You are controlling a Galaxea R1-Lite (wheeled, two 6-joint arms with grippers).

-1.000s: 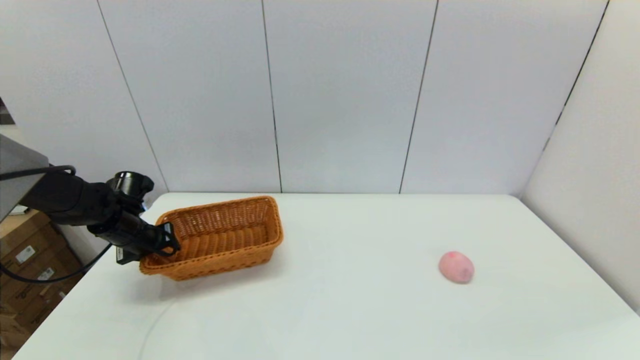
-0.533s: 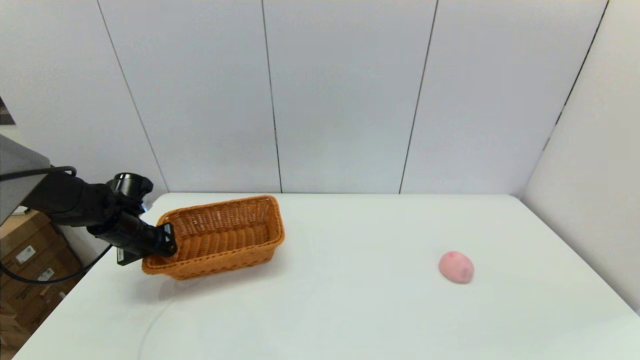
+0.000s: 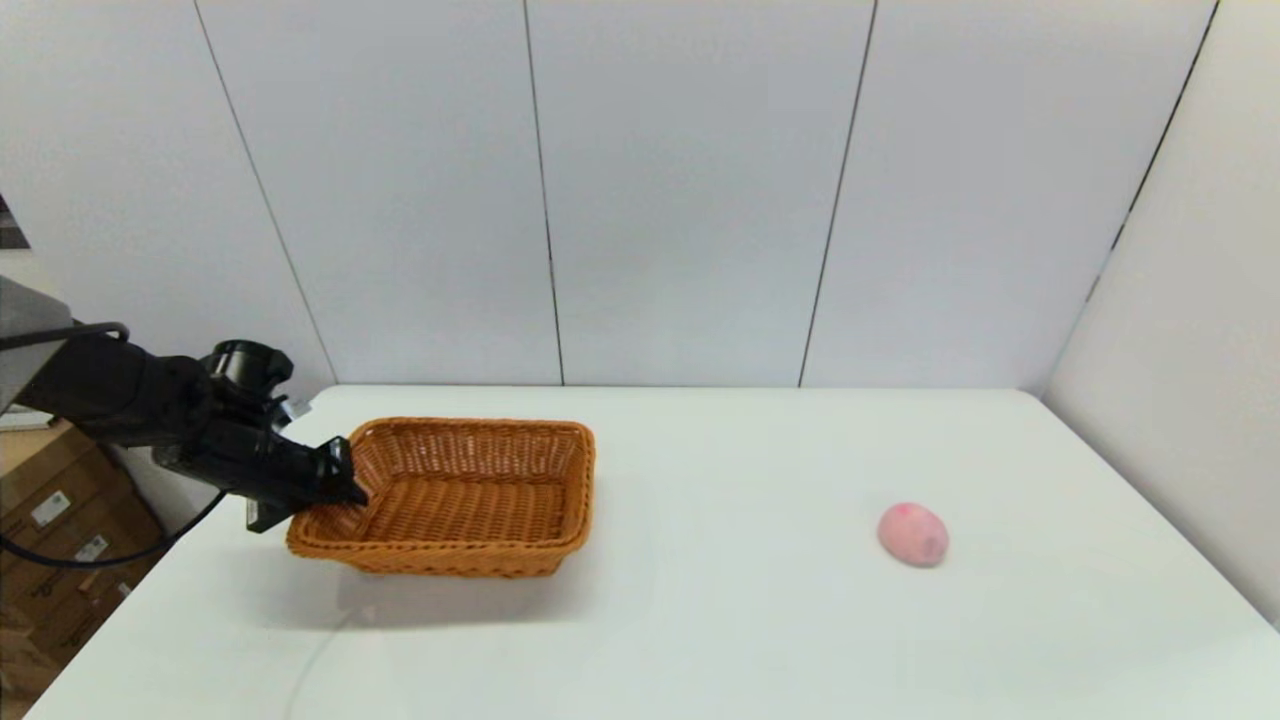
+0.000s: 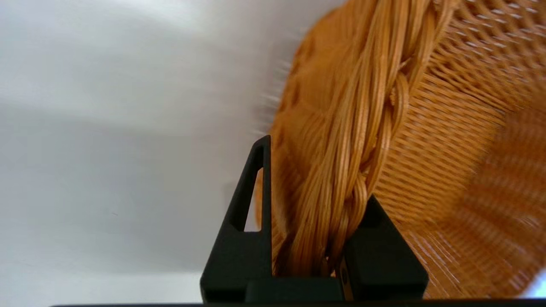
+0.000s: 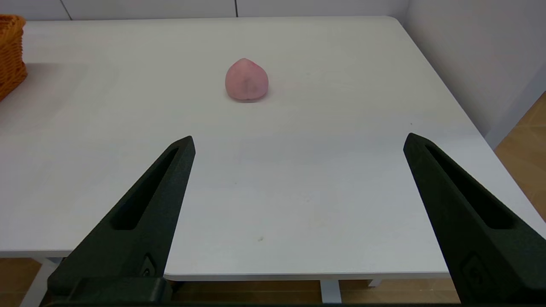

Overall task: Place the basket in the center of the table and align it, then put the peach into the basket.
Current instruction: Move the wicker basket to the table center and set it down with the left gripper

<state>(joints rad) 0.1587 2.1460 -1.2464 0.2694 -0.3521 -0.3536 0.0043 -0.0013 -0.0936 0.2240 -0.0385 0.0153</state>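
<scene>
1. The left gripper (image 3: 345,480) reaches in from the table's left side and clamps the braided rim of the basket (image 3: 460,500) at its left short end, one finger inside the wall and one outside.
2. In the left wrist view, the two black fingers (image 4: 243,238) pinch a thick plait of orange-brown wicker (image 4: 354,140) tightly between them, with the woven inner wall running away beyond it.
3. The basket sits left of centre on the white table (image 3: 700,620), open side up, its long sides roughly parallel to the table's front edge; whether its base lies flat on the surface cannot be told.
4. The peach (image 3: 912,534) rests alone on the table's right half, well apart from the basket, a pale pink fruit with darker blotches.
5. The right gripper (image 5: 298,140) hangs off the table's near edge, out of the head view, its fingers spread wide and holding nothing; the peach (image 5: 246,80) lies ahead of them, farther in on the tabletop.
</scene>
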